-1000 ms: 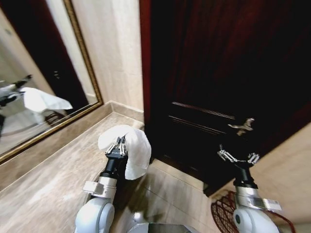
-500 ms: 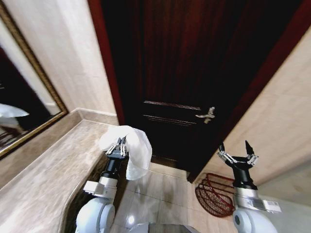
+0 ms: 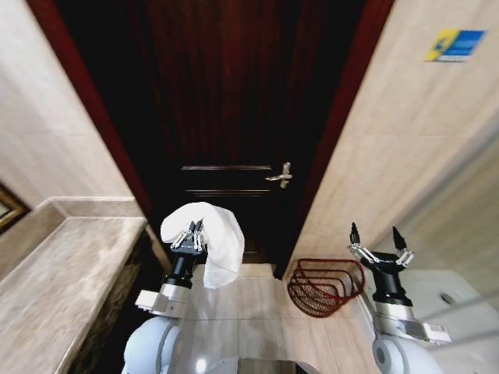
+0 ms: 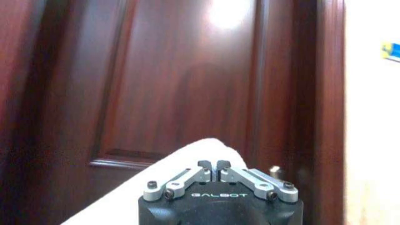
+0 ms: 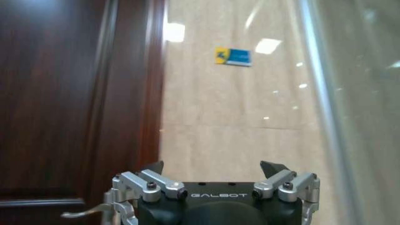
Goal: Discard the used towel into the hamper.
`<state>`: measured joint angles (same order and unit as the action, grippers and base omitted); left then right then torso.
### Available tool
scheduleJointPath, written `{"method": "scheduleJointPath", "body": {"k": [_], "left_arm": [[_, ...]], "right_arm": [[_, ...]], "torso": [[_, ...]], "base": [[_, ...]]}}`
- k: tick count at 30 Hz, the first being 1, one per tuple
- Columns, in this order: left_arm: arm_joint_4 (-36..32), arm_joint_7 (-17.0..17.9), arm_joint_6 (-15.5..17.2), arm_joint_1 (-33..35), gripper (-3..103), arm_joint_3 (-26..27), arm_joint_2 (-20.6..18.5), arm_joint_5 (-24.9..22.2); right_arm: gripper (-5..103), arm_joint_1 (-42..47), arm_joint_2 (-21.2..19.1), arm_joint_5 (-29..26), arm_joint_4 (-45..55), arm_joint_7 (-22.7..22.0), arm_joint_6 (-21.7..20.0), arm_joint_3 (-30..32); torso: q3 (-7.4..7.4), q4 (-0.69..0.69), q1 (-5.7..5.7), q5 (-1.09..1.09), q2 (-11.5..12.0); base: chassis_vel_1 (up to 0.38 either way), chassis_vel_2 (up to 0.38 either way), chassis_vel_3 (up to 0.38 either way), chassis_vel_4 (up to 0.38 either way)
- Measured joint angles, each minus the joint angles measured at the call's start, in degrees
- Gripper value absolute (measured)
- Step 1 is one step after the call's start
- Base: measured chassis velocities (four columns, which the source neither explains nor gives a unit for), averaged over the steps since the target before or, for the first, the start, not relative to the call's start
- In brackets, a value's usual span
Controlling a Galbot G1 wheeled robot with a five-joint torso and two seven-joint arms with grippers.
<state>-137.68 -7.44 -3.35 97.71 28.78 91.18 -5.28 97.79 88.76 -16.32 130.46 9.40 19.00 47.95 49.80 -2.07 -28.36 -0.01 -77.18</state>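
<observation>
Left gripper [image 3: 190, 232] raised in front of the dark red-brown wooden door [image 3: 234, 101], fingers pinched tight on the crumpled white towel [image 3: 212, 238], which drapes over and down its right side. Small round dark reddish-brown open-weave wire hamper [image 3: 323, 287] sits on the beige tiled floor [image 3: 257, 312] by the beige wall, below and right of the towel, well apart from it. Right gripper [image 3: 380, 248] idle, fingers spread wide, holding nothing, just right of the hamper.

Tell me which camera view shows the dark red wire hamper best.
The head view: the small round dark red open-weave wire hamper sits whole on the floor tiles by the beige wall, between the two arms. The left wrist view faces the dark wooden door; the right wrist view faces door and wall.
</observation>
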Motion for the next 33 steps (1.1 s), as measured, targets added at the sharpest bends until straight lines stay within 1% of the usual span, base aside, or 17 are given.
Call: {"method": "scheduleJointPath", "body": {"k": [6,10,14,19,23,33], "left_arm": [[0.2,0.0,0.0,-0.1,3,-0.3,-0.2,-0.1],[0.9,0.0,0.0,-0.4,3,-0.5,-0.7,-0.6],[2.3,-0.1,0.2,-1.5,3,-0.5,-1.7,-2.0],[3.4,-0.1,0.9,-2.1,3,-0.8,-2.1,-2.7],[3.6,-0.1,0.9,-2.2,3,-0.9,-2.1,-2.8],[4.8,-0.1,0.7,-2.6,3,-0.6,-2.2,-3.0]], "right_arm": [[100,0.5,-0.1,0.3,0.7,0.1,-0.2,-0.5],[100,0.4,-0.2,0.4,1.5,-0.2,-1.2,-0.8],[100,0.5,0.1,0.3,3.0,-2.0,-3.4,-1.6],[100,0.4,0.5,0.1,4.4,-2.5,-4.2,-1.6],[100,0.3,0.3,-0.2,4.6,-2.7,-4.1,-1.4],[100,0.1,0.7,-0.5,4.8,-1.0,-2.1,-2.0]], "torso": [[0.00,0.00,0.00,0.00,0.0],[0.00,-0.01,0.00,0.02,0.0],[0.00,-0.01,0.00,0.01,0.0],[0.00,0.00,0.00,0.00,0.0],[0.00,0.00,0.00,0.00,0.0],[0.00,-0.01,0.00,0.01,0.0]], "base": [[-0.134,-0.128,-0.117,-0.146],[-0.113,-0.129,-0.116,-0.125],[-0.128,-0.111,-0.116,-0.113],[-0.121,-0.122,-0.121,-0.136],[-0.116,-0.128,-0.123,-0.125],[-0.130,-0.128,-0.128,-0.118]]}}
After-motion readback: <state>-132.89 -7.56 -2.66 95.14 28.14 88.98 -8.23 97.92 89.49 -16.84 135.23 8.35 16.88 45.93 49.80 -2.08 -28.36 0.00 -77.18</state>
